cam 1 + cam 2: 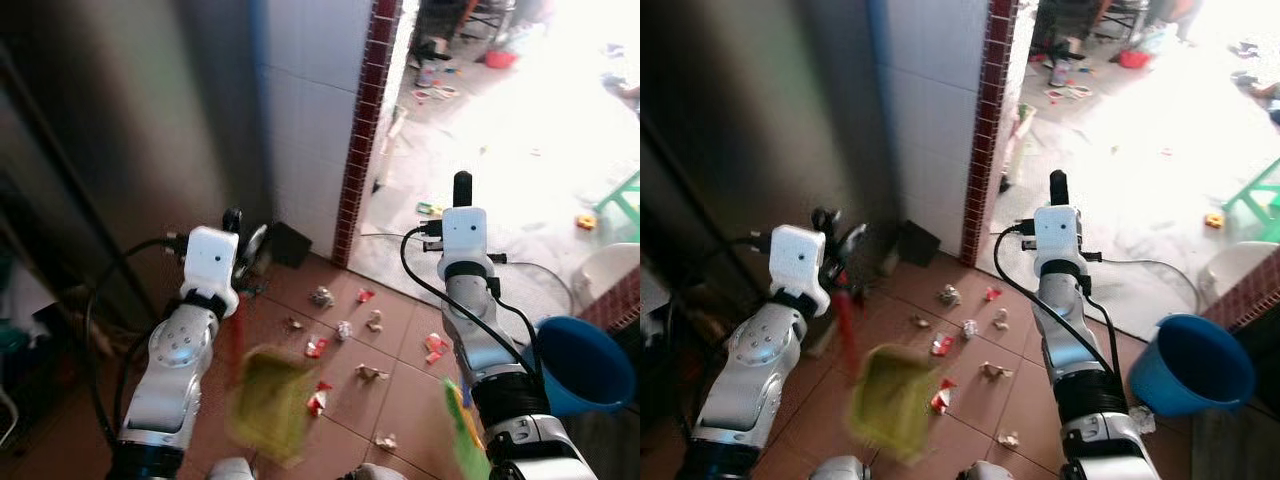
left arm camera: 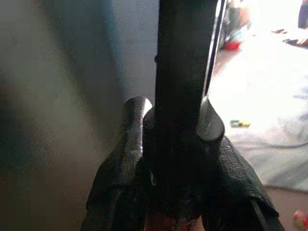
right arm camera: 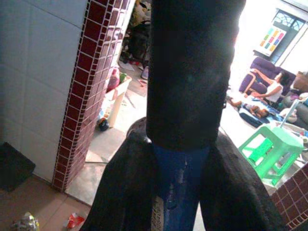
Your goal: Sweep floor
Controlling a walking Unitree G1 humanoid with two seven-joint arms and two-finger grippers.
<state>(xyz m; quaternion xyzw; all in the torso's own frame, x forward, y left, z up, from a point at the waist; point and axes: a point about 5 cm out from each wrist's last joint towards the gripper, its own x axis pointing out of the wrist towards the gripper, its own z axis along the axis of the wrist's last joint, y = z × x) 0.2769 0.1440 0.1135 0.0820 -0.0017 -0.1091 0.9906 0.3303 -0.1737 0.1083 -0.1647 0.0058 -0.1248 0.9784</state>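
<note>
Litter (image 1: 345,330) lies scattered over the brown floor tiles (image 1: 400,400) between the two silver arms: crumpled wrappers, several with red on them, too small and soft to tell apart further. The left hand (image 2: 173,144) is clamped on a dark upright handle (image 2: 185,72), both fingers (image 2: 130,139) pressed against its sides in the left wrist view. In the head views this handle turns red (image 1: 845,330) below the hand and runs down to a yellow-green dustpan (image 1: 890,400), which is badly blurred and whose edges cannot be made out. The right hand (image 3: 180,159) is closed around a thick pole (image 3: 192,67), black above and blue (image 3: 180,192) where the fingers (image 3: 240,192) grip it; its top is cut off by the frame. A blurred green streak (image 1: 462,435) beside the right forearm may be the broom's lower part, but that cannot be told for sure. A blue bucket (image 1: 1190,365) sits on the floor just right of the right arm. Ahead, a white tiled wall (image 1: 310,110) ends in a dark red brick-tile edge (image 1: 365,120), and the area beyond is washed out by bright light. A green stool (image 3: 269,147) stands out there. The left side of the scene is deep in shadow.
</note>
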